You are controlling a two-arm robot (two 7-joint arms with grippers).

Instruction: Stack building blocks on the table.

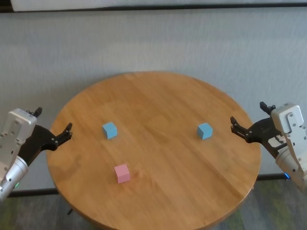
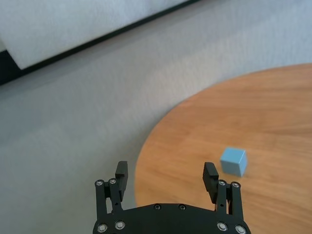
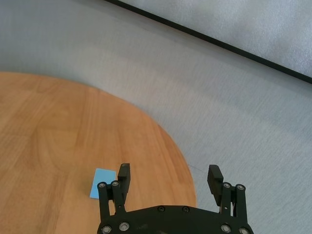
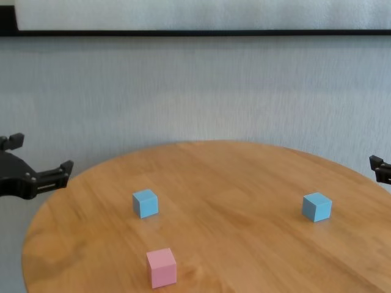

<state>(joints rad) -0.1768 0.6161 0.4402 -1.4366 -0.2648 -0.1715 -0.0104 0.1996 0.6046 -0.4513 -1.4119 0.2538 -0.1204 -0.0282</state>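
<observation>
Three building blocks lie apart on the round wooden table (image 1: 158, 100). One light blue block (image 1: 109, 130) is at the left, one light blue block (image 1: 205, 130) at the right, and a pink block (image 1: 122, 173) near the front left. My left gripper (image 1: 53, 120) is open and empty, just off the table's left edge. My right gripper (image 1: 247, 112) is open and empty, at the right edge. The left wrist view shows the left blue block (image 2: 233, 161) beyond the open left gripper (image 2: 165, 169). The right wrist view shows the right blue block (image 3: 103, 183) beside the open right gripper (image 3: 169, 171).
Grey carpet (image 1: 153, 43) surrounds the table, with a white wall and dark baseboard (image 4: 195, 33) behind it. Nothing but the three blocks is on the table top (image 4: 232, 183).
</observation>
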